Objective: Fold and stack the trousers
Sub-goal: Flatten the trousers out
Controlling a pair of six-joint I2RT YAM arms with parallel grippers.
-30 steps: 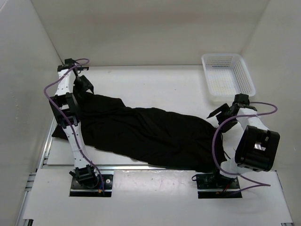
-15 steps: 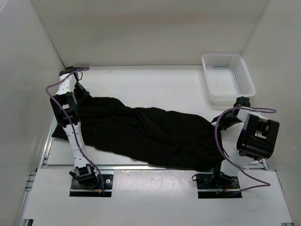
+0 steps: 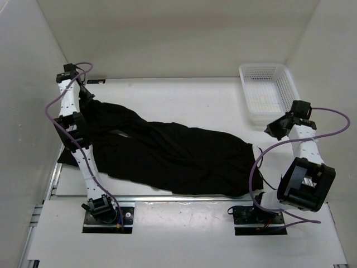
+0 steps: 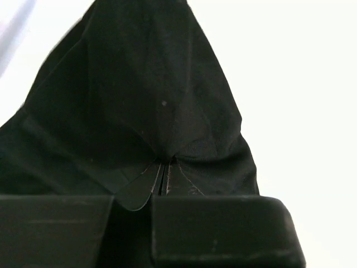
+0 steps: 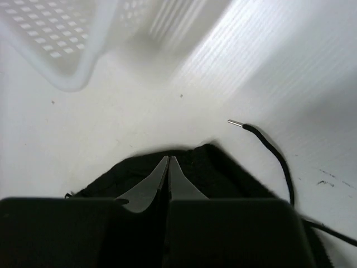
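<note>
Pinching one end of the trousers (image 3: pixel 184 153) is the left claw (image 4: pixel 165 166); the right claw (image 5: pixel 168 161) is empty (both closed).

white mesh basket (image 3: pixel 245 92), perhaps plastic; white table (image 3: pixel 195 103)

black matte trousers (image 3: pixel 178 159), plain, wrinkled, stretched left-to-right across mid area, slanting twd near right; far-left corner drawn up into a peak.
</note>
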